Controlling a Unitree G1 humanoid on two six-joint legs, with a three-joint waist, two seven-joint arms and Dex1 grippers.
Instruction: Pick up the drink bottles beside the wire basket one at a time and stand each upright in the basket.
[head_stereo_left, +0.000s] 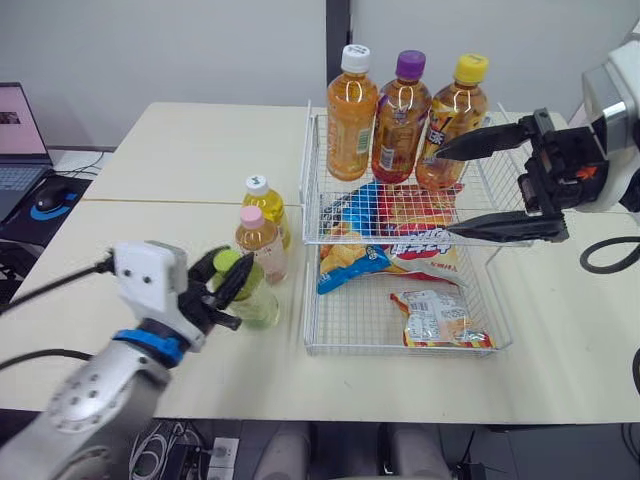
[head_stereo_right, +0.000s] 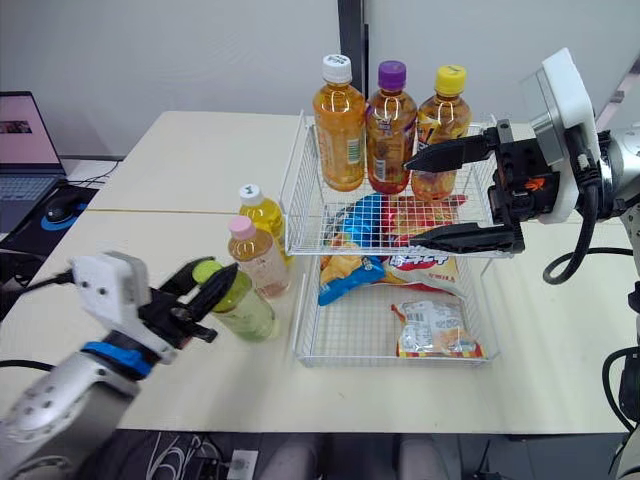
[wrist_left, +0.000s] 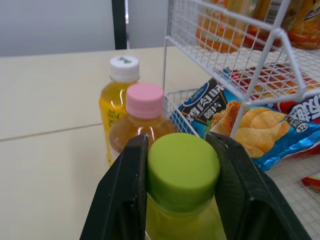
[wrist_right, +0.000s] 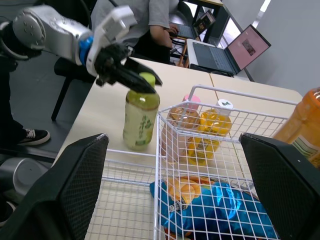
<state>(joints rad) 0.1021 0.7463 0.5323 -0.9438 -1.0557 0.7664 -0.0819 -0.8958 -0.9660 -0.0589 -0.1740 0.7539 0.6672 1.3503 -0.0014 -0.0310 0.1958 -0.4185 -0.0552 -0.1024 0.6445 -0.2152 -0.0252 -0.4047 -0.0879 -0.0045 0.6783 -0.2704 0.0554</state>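
A green-capped bottle (head_stereo_left: 255, 305) of pale yellow drink stands on the table just left of the wire basket (head_stereo_left: 405, 349). My left gripper (head_stereo_left: 232, 275) is shut on its cap (wrist_left: 182, 167). Behind it stand a pink-capped bottle (head_stereo_left: 262, 245) and a white-capped yellow bottle (head_stereo_left: 265, 205), close to the basket's left wall. Three bottles stand upright on the basket's raised rear shelf: white cap (head_stereo_left: 351, 110), purple cap (head_stereo_left: 400, 115), yellow cap (head_stereo_left: 452, 120). My right gripper (head_stereo_left: 445, 192) hangs open over the basket's right side, holding nothing.
A blue chip bag (head_stereo_left: 360, 245) and a small snack packet (head_stereo_left: 440, 320) lie in the basket's lower part. A laptop (head_stereo_left: 20, 130) and a mouse (head_stereo_left: 50, 198) sit at the far left. A seated person (wrist_right: 145, 20) is beyond the table.
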